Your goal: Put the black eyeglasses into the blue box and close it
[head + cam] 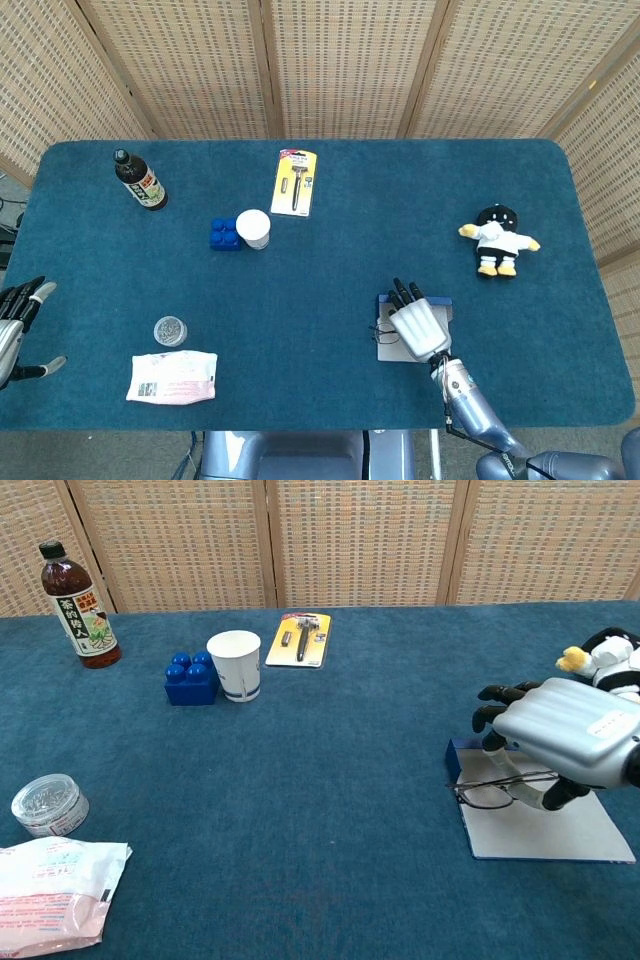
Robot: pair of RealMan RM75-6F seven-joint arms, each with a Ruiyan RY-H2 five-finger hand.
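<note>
Bottle (73, 606) label carried dark East Asian characters on a pale ground with green leaf art; individual characters not resolvable. Print on the razor blister card (304, 639) and the white packet (52, 892) was too small to read.

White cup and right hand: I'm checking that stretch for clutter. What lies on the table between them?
Nothing: in the chest view only bare blue cloth lies between the cup and the right hand, which holds the glasses over the box.
</note>
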